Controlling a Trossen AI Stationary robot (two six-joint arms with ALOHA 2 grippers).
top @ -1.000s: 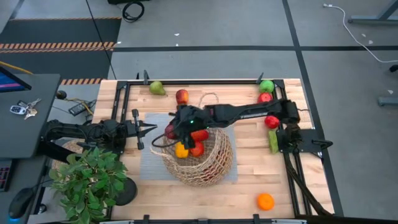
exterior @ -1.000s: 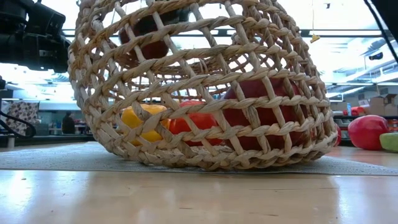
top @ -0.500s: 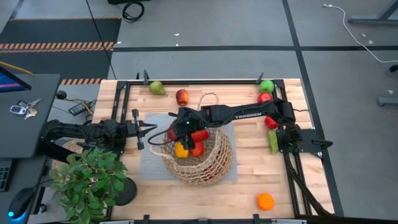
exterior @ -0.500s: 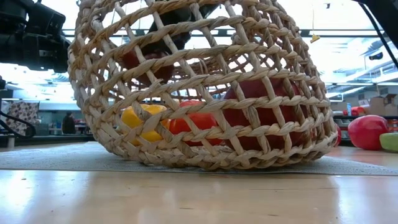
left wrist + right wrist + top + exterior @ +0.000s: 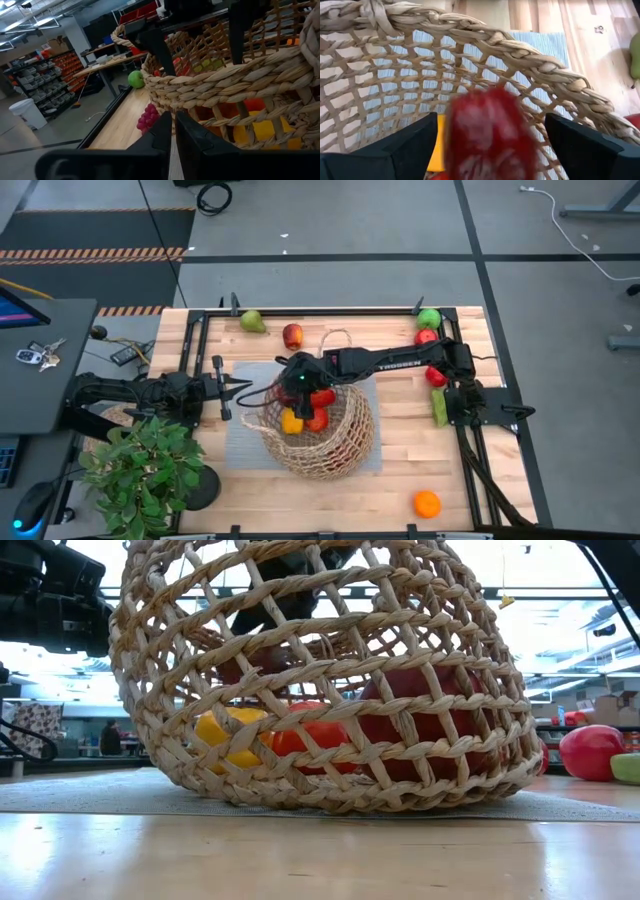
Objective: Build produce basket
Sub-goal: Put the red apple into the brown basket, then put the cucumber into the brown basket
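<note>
The tan wicker basket [image 5: 322, 430] lies tipped on a grey mat, mouth toward the left arm. Inside it are a yellow pepper [image 5: 291, 421] and red pieces [image 5: 320, 418]. My right gripper [image 5: 491, 117] reaches down into the mouth, open. A blurred dark red piece [image 5: 490, 135] shows between its fingers with a gap on each side; in the low view it [image 5: 255, 662] is inside the basket below the gripper. My left gripper [image 5: 172, 131] is shut, level, its tips at the basket's rim [image 5: 215, 82]. Purple grapes [image 5: 149, 119] lie outside by the rim. My left gripper's shut tips stand right under the basket's braided rim [image 5: 172, 92], coming level from the table's left. I cannot tell whether they touch it.
Loose produce lies around: a green pear [image 5: 252, 321] and red apple [image 5: 292, 335] at the far edge, green [image 5: 429, 318] and red [image 5: 426, 336] apples far right, an orange [image 5: 427, 504] near right. A potted plant [image 5: 145, 470] stands near left.
My right gripper has sunk a little into the basket's mouth, rolled about its own line and opened. The dark red piece it carried has left the fingers and dropped lower inside the basket.
</note>
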